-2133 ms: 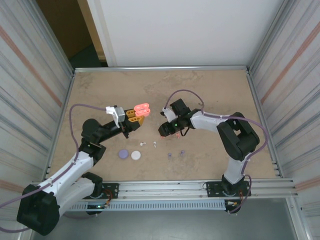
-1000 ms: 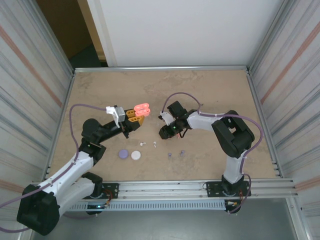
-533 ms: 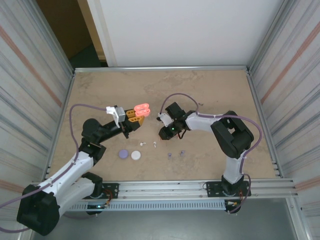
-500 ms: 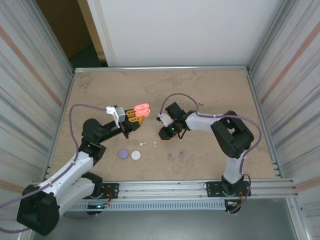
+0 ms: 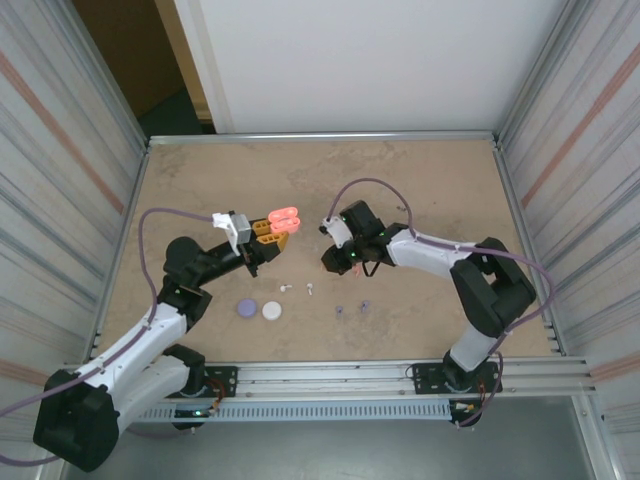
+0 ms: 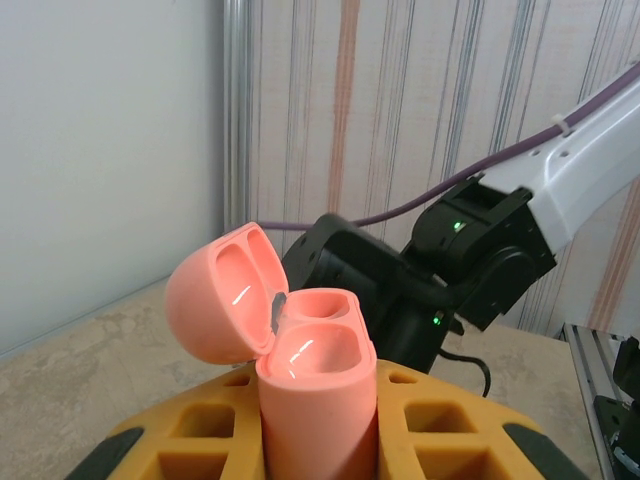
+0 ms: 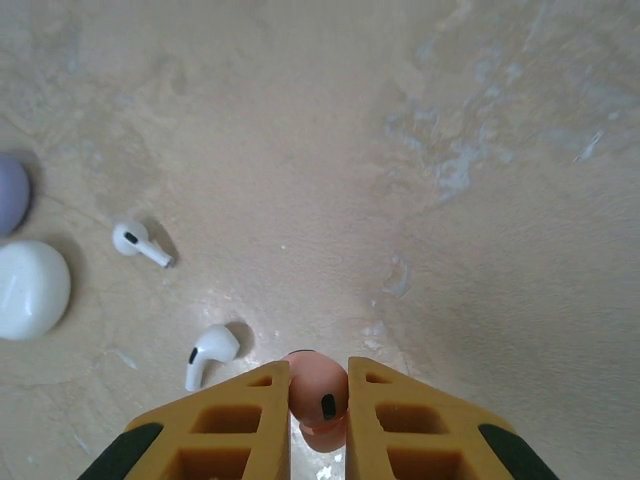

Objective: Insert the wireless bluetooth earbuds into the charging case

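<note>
My left pincer [image 6: 318, 445] clamps the open pink charging case [image 6: 300, 345] over mid-desk [image 5: 430, 180], left of my right pincer [image 7: 318, 402], which pinches one pink earbud [image 7: 312, 378] near two white earbuds [image 7: 208, 350] lying on the desk.

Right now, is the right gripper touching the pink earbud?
Touching. The right wrist view shows the pink earbud pinched inside the closed right gripper, pressed on both sides with no gap.

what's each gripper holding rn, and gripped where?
Left gripper holds the open pink charging case by its lower body, lid free. Right gripper pinches a pink earbud between its fingertips, across the rounded head.
</note>
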Motion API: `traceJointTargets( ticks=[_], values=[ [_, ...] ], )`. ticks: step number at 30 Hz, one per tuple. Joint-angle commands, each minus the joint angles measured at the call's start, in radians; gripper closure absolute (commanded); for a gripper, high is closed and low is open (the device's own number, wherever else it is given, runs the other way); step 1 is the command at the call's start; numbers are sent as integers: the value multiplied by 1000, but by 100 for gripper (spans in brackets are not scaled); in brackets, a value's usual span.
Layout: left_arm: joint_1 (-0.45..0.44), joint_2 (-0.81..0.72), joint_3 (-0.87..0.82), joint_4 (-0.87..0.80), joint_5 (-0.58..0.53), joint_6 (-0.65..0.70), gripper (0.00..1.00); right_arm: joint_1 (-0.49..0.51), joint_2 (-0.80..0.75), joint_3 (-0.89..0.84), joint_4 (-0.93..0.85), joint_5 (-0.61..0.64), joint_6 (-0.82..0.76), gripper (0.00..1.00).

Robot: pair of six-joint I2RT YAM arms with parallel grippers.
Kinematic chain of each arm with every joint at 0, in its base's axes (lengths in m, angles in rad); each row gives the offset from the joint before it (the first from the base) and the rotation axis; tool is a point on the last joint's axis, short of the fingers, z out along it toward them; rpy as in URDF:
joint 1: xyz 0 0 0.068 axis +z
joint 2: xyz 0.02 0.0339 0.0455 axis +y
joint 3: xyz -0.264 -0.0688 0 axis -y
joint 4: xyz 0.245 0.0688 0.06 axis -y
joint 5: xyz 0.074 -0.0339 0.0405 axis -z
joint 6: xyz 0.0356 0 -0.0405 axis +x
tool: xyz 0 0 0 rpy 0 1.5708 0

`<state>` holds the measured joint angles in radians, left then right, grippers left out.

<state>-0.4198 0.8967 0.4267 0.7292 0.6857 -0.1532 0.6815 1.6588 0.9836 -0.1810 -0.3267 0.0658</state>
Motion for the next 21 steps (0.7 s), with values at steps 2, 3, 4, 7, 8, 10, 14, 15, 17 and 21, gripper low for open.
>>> traceJointTargets(
  ticks=[2,3,4,7,8,10,14,15,17,21],
  values=[
    [6,17,-14,40,-4,10,100,7,-109,-24,9,52,-30,84],
    [6,23,-15,45,-3,8,100,8,-131,-28,9,60,-32,84],
    [6,27,-15,50,-1,9,100,8,-156,-31,8,68,-36,84],
    [5,43,-16,59,0,7,100,10,-232,-42,11,91,-41,84],
    [4,47,-15,64,0,6,100,9,-256,-47,16,95,-42,84],
    [5,57,-16,72,1,4,100,10,-310,-58,26,98,-45,84],
    [3,79,-18,88,3,-1,100,12,-400,-67,40,103,-54,84],
    [3,86,-18,94,4,-2,100,10,-419,-66,41,103,-58,84],
    [0,101,-17,102,5,-4,100,12,-448,-56,39,101,-66,84],
    [-3,127,-12,117,11,-8,100,14,-488,-23,40,89,-85,84]
  ],
)
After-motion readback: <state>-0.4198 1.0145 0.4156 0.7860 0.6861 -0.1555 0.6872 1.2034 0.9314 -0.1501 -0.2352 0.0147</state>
